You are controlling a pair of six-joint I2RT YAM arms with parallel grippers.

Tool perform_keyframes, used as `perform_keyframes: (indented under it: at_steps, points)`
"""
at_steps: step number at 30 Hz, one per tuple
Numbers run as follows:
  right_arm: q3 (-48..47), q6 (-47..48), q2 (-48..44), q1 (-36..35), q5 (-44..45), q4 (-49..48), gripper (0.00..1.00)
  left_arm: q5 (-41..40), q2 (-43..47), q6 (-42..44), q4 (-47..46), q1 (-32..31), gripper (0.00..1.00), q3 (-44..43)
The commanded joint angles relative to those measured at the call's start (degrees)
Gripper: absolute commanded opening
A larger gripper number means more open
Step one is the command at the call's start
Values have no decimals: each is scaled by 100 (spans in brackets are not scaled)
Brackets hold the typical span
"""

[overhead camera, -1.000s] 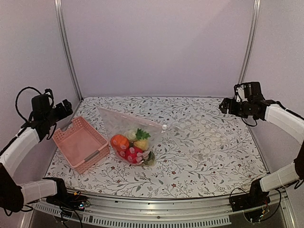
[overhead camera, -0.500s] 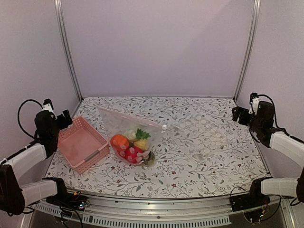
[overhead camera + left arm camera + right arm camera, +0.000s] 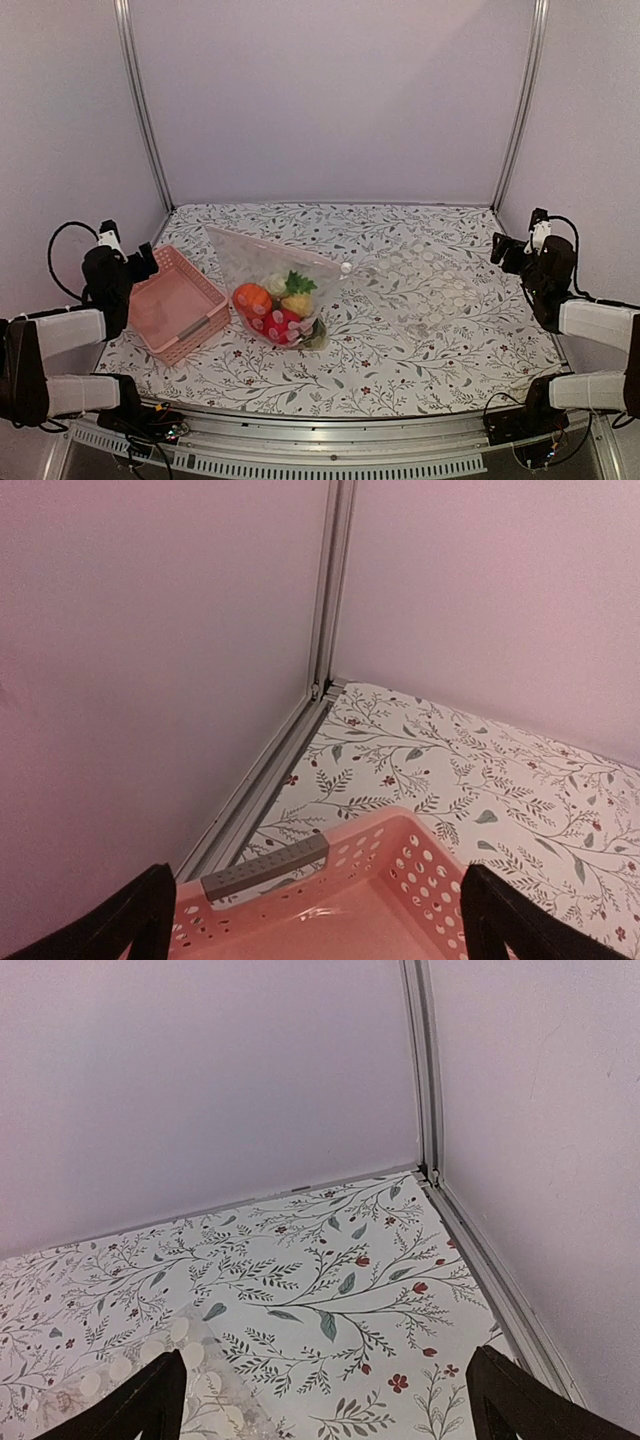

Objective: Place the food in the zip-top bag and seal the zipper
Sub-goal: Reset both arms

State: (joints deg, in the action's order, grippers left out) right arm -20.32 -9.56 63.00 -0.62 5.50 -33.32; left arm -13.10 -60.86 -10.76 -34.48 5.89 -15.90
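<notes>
Top external view: the food (image 3: 278,305) sits bunched inside the bag (image 3: 400,275) at mid-worktop, beside the pink basket (image 3: 170,300). Both arms hang low at the sides. The left tool (image 3: 140,262) gapes wide over the basket's far corner, holding nothing. The right tool (image 3: 505,250) is likewise spread and bare, near the right wall. The wrist views confirm it: dark fingers stand far apart at the left tool (image 3: 315,920) and the right tool (image 3: 325,1400), with nothing between them.

With the food apparently all bagged, sealing looks like the step left, though the zipper is too faint to make out. To do it well, one tool should pin one end of the rim. The other should pinch the strip flat and run along it. The toys should stay clear of the closure, since the light, crinkly film would likely slide or buckle if pushed unpinned.

Room is generous on the worktop (image 3: 450,350) right of and in front of the bag. Its flat, dotted part reaches well toward the right arm. The left side is tighter, as the basket lies just beside the food; whether they touch cannot be told. Walls and frame posts (image 3: 515,110) crowd both tools.
</notes>
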Motion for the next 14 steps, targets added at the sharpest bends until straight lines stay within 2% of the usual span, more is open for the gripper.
perform_keyframes:
  at_steps: [1, 14]
  points:
    - [19, 25, 148, 17, 11, -364, 99, 83, -153, -14, -340, -33, 100, 17]
    - [18, -38, 221, 8, -27, -360, 99, -14, -154, -21, -367, -62, 99, 44]
